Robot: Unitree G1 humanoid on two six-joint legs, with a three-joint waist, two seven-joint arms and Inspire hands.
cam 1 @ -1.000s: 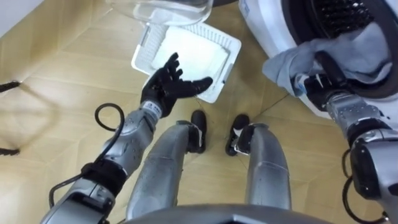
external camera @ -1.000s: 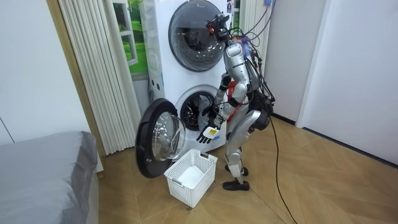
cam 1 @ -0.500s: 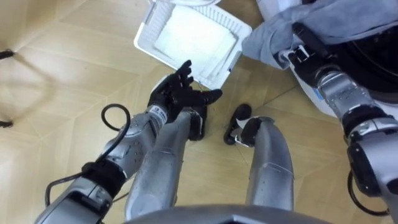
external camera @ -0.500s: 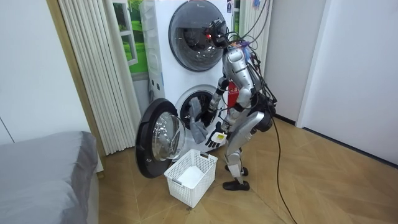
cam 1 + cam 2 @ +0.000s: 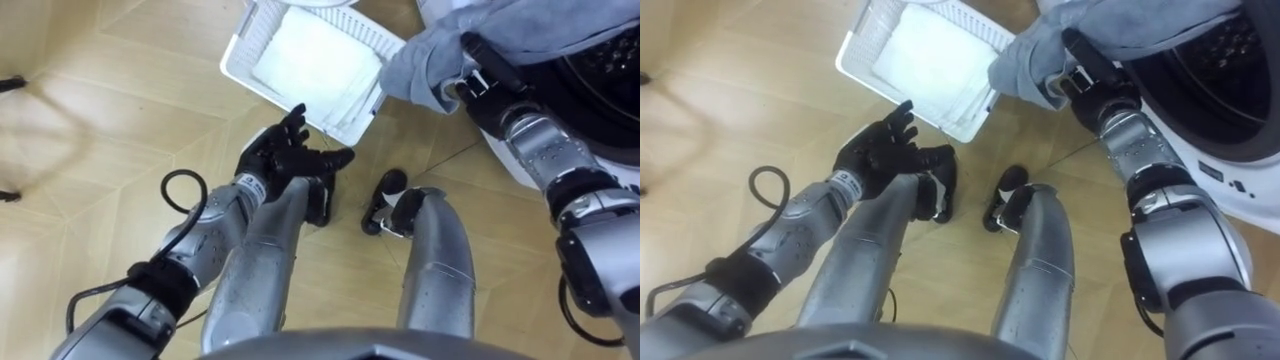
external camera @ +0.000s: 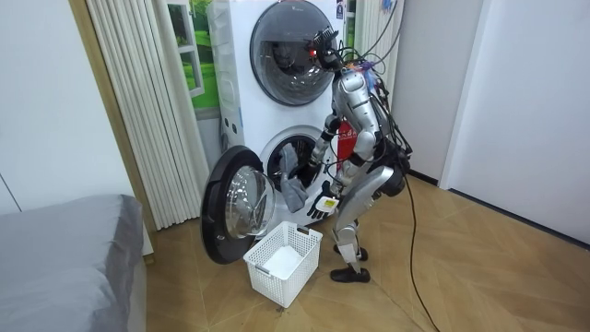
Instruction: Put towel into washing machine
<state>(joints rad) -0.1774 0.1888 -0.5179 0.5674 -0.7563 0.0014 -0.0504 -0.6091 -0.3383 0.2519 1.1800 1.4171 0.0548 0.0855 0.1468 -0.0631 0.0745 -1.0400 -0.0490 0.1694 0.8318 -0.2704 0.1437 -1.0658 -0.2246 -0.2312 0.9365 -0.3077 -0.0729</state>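
Home laundry corner w/ stacked front-load machines, plastic basket, bed nearby, wood floor.

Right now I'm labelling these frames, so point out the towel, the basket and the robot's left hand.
towel (image 5: 425,62): left eye view, on its hanging grey fold.
basket (image 5: 248,45): left eye view, on its left mesh wall.
left hand (image 5: 283,160): left eye view, on the hand's middle.

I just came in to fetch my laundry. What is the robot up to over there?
The robot stands at the washing machine, lower door open. Its right hand grips a grey towel at the mouth of the drum, part of it hanging outside. Its left hand hangs open by its knee. A white laundry basket holding a white cloth sits on the floor.
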